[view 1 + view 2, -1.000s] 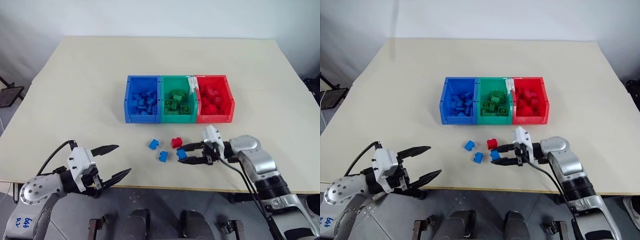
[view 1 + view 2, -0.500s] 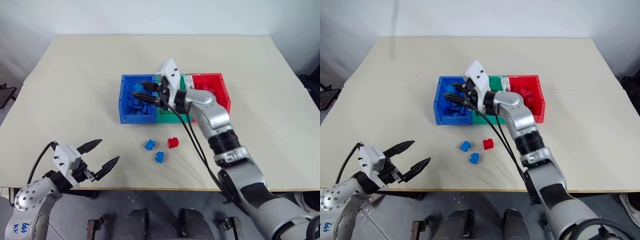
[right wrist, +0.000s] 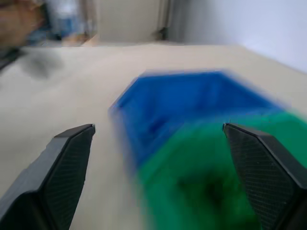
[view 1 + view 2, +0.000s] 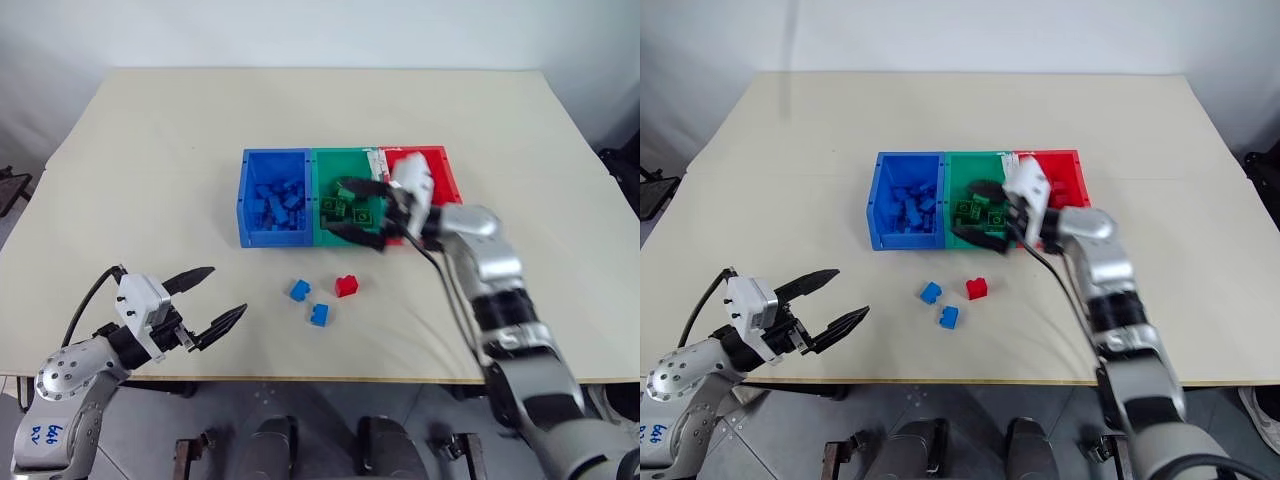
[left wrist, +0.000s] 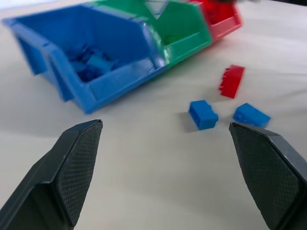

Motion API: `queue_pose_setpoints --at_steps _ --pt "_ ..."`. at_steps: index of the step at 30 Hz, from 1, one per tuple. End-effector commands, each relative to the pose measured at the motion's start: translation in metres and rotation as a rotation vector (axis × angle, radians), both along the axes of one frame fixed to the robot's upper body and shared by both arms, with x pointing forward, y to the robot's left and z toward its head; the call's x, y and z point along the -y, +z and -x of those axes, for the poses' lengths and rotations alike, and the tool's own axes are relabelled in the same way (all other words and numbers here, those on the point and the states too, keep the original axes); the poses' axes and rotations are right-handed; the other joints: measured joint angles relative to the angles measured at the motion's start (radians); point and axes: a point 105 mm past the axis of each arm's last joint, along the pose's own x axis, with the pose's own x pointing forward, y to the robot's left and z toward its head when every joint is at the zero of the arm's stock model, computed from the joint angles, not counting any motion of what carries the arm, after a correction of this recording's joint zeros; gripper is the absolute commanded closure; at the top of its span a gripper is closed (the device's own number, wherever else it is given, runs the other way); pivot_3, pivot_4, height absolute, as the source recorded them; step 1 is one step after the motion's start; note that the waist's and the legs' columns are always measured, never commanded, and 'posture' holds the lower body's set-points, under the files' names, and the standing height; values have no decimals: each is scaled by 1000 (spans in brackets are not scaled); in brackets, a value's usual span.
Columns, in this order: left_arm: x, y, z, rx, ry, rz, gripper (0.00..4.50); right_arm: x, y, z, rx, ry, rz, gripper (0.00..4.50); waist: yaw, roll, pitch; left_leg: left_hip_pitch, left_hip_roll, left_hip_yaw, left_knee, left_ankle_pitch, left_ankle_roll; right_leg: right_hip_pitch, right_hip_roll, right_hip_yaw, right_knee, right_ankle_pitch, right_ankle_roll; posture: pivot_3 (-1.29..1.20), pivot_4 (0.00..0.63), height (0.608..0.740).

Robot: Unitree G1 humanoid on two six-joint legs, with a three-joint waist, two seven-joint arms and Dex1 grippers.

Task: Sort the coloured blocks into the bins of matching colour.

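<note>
Right gripper [image 4: 358, 212]: fingers spread wide apart and holding nothing, poised over the green bin [image 4: 346, 237], pointing across it toward the blue bin [image 4: 273, 238]. Left gripper [image 4: 207, 297]: likewise spread wide and holding nothing, at the near edge of the table [image 4: 150, 180], well apart from the bins and the loose blocks.

Table: a pale, cream-coloured top carrying everything else; it extends well beyond both grippers on the far side.

Bins: three open boxes touching side by side in a row. The blue bin lies just beyond the right gripper's fingertips and holds a heap of blue blocks. The green bin sits directly beneath that gripper and holds green blocks. The red bin [image 4: 443, 175] lies behind the gripper, partly hidden by the wrist.

Loose blocks: three lie on the table nearer the robot than the right gripper, between it and the left gripper. The red block [image 4: 346, 286] is closest to the right gripper, in front of the green bin. One blue block [image 4: 298, 290] lies beside it toward the left gripper; the other blue block [image 4: 319, 314] lies nearest the table's front edge. None of the three touches another.
</note>
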Motion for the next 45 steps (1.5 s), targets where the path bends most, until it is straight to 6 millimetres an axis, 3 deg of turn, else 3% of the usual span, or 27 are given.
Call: queue_pose_setpoints --at_steps 1,4,7,11,14,17,23,33,37,44,45 --pt "0 -1 -5 -5 -38 -33 0 43 5 22 7 -30 4 41 -3 0 0 0 1 1 0 0 0 1 1 0 -2 0 0 0 150 740" --pt "-9 0 -10 -8 -31 -48 0 79 -5 36 31 -95 66 41 -16 0 0 1 1 9 0 0 0 1 1 0 -4 1 1 0 150 740" --pt "-27 8 -21 50 22 -70 0 128 -21 50 9 -250 125 41 -11 0 0 5 3 11 0 0 0 1 1 0 -4 1 1 0 150 740" --pt "-32 8 -25 39 3 -81 0 155 -40 68 -50 -335 171 41 -3 0 0 6 5 13 1 0 0 2 0 1 -5 1 1 0 150 740" --pt "-32 2 -22 16 -50 -145 0 155 -39 74 -56 -361 143 41 -6 0 0 7 5 13 1 0 0 3 0 2 -4 1 1 0 150 740" --pt "-14 12 -31 -31 -91 -100 0 150 -35 81 -150 -358 72 41 -2 0 0 8 6 13 1 0 0 3 0 2 -4 1 1 0 150 740" --pt "59 5 -43 -124 -293 -235 0 136 -27 85 -129 -374 45 41 25 0 0 12 4 11 3 0 0 10 -1 2 -6 2 3 0 150 740" --pt "147 6 -93 -167 -279 -295 0 111 -16 87 -115 -366 -11 41 23 0 0 13 1 11 3 0 1 13 1 1 -5 2 4 0 150 740" --pt "158 -4 -96 -218 -282 -373 0 108 -18 90 -122 -367 -17 41 21 0 0 13 1 11 2 0 1 13 2 1 -5 2 4 0 150 740" --pt "163 -5 -84 -267 -322 -407 0 111 -26 94 -128 -399 -26 41 24 0 0 13 1 10 4 0 1 14 1 1 -6 2 4 0 150 740" --pt "163 -7 -83 -267 -326 -418 186 111 -28 95 -128 -402 -26 4 24 0 0 13 1 10 4 0 1 14 1 1 -6 2 4 0 150 740"
